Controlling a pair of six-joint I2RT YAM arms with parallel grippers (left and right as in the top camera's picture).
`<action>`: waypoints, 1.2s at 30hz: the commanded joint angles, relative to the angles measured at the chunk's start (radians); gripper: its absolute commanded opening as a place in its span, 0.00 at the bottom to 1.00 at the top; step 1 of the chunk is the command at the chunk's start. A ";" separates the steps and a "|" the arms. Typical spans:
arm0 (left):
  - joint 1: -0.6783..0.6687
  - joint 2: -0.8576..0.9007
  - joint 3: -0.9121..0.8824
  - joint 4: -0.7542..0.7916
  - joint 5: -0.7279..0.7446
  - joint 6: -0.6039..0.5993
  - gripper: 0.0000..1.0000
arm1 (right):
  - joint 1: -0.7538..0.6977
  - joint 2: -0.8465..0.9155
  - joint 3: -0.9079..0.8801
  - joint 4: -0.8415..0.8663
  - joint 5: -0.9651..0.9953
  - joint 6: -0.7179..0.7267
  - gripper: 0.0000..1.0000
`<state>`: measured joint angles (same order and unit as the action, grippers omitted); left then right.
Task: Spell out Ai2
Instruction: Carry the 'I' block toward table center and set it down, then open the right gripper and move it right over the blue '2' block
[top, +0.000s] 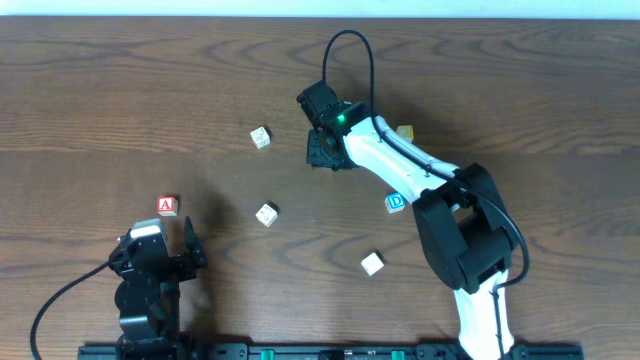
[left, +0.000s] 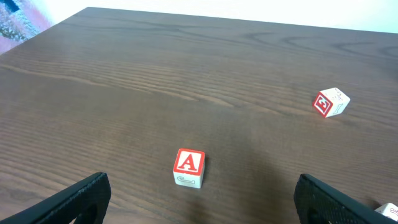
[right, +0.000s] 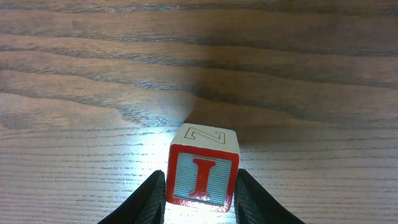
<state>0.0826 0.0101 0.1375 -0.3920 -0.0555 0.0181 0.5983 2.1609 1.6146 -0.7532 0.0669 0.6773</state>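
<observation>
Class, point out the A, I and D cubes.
A cube (left: 189, 162): left wrist view, on its red-framed A face.
I cube (right: 202, 177): right wrist view, on its red-framed I face.
D cube (top: 397, 202): overhead view, on its blue-edged top face.

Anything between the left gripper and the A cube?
Nothing. The left wrist view shows only bare table between the open left gripper and the A cube. The overhead view agrees.

red A cube (top: 167, 206): 1 | red I cube (right: 202, 180): 1 | blue D cube (top: 397, 202): 1 | yellow cube (top: 404, 132): 1 | other cubes (top: 261, 137) (top: 266, 213) (top: 372, 263): 3 | arms (top: 148, 290) (top: 395, 165): 2
</observation>
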 joint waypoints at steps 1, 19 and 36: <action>0.001 -0.006 -0.021 -0.004 -0.003 -0.014 0.95 | -0.008 0.018 -0.002 0.002 0.003 0.006 0.36; 0.001 -0.006 -0.021 -0.004 -0.003 -0.014 0.96 | -0.008 0.018 -0.002 -0.008 0.004 -0.047 0.36; 0.001 -0.006 -0.021 -0.004 -0.003 -0.014 0.95 | -0.010 0.016 -0.001 0.002 0.003 -0.060 0.80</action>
<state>0.0826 0.0101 0.1375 -0.3920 -0.0555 0.0181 0.5983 2.1609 1.6146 -0.7536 0.0662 0.6216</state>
